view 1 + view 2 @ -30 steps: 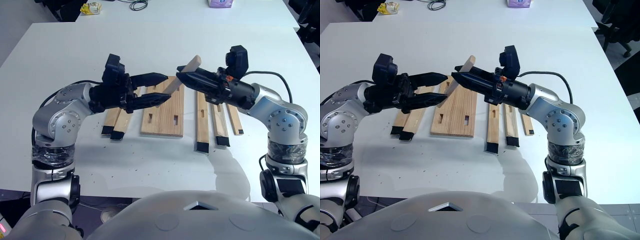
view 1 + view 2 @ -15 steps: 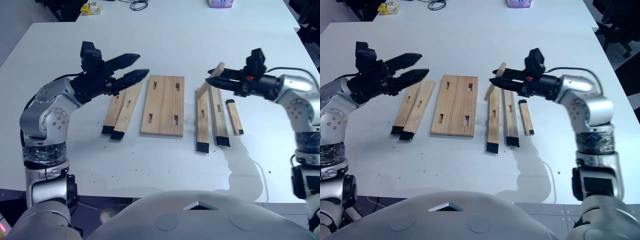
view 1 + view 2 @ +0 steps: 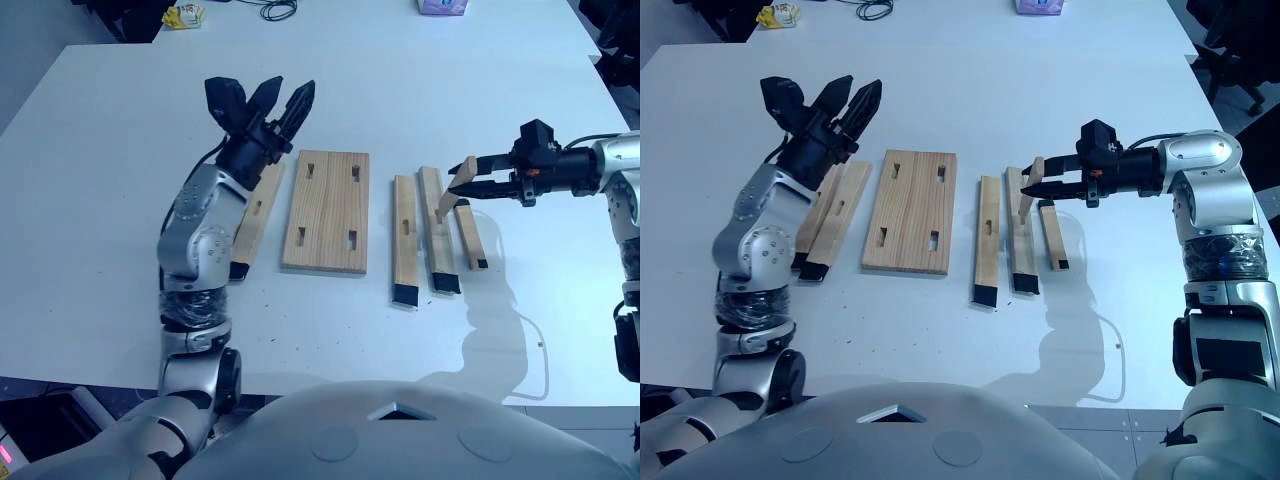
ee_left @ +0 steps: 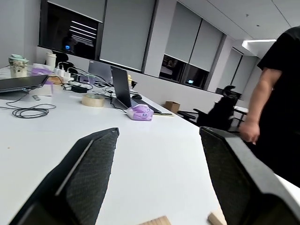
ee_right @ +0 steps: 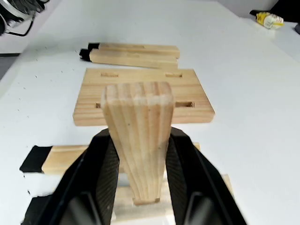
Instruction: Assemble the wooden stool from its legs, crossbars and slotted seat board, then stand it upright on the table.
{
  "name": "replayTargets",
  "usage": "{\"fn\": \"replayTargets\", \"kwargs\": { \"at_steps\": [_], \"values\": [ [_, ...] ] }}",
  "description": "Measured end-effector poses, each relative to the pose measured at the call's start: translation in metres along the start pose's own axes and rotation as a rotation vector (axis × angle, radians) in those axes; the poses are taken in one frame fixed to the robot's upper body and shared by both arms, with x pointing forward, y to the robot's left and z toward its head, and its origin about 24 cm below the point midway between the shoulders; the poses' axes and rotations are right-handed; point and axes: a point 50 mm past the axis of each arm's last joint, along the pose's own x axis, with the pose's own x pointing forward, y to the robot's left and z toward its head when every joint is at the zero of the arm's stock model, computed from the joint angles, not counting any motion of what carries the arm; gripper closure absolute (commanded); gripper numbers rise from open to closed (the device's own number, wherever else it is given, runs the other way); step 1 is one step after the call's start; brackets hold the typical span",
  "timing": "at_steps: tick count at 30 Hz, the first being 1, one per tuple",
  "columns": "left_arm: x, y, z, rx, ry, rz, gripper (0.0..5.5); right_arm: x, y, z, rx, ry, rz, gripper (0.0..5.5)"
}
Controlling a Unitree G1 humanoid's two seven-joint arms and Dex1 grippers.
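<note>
The slotted seat board point(image 3: 325, 210) lies flat mid-table. Two legs point(image 3: 255, 205) lie to its left, partly behind my left arm. Two more legs point(image 3: 404, 240) point(image 3: 436, 235) and a short crossbar point(image 3: 469, 235) lie to its right. My left gripper point(image 3: 280, 98) is raised above the far ends of the left legs, fingers point(image 4: 89, 168) pointing forward, open and holding nothing. My right gripper point(image 3: 462, 188) is shut on another short crossbar point(image 5: 138, 136), which hangs tilted with its lower end at the right-hand leg; I cannot tell whether it touches.
The white table point(image 3: 120, 150) has wide free room on all sides of the parts. A yellow object point(image 3: 182, 14), a cable point(image 3: 278, 8) and a purple box point(image 3: 440, 6) sit on the table behind. A dark chair point(image 3: 1230, 50) stands at the far right.
Both grippers drew away from the seat board. The left one swung to point forward over the left legs. The right one moved right and lower with its crossbar, which now hangs steeper.
</note>
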Motion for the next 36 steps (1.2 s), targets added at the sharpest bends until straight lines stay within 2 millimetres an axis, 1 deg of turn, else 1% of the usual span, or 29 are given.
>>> {"fn": "replayTargets", "kwargs": {
  "at_steps": [3,6,12,17,21,30,36],
  "values": [
    [0.005,-0.007,-0.009,0.017,0.004,0.030,2.31,-0.001,-0.001,-0.005,0.002,0.014,-0.004,4.16],
    [0.006,-0.010,-0.013,0.052,0.000,0.033,2.31,0.000,-0.002,-0.008,0.010,0.011,-0.007,4.16],
    [0.006,-0.008,-0.019,0.073,0.006,0.039,2.31,0.007,-0.001,-0.010,0.011,-0.011,-0.002,4.16],
    [0.006,-0.005,-0.024,0.073,0.011,0.044,2.31,0.008,-0.001,-0.009,0.007,-0.020,0.002,4.16],
    [0.006,-0.004,-0.026,0.080,0.015,0.035,2.31,0.009,0.005,-0.019,0.036,-0.019,0.004,4.16],
    [0.005,0.006,-0.020,0.104,0.004,0.059,2.31,0.010,0.006,-0.021,0.032,-0.031,0.001,4.16],
    [0.005,0.006,-0.019,0.105,0.003,0.052,2.31,0.014,0.006,-0.022,0.034,-0.053,0.002,4.16]
  ]
}}
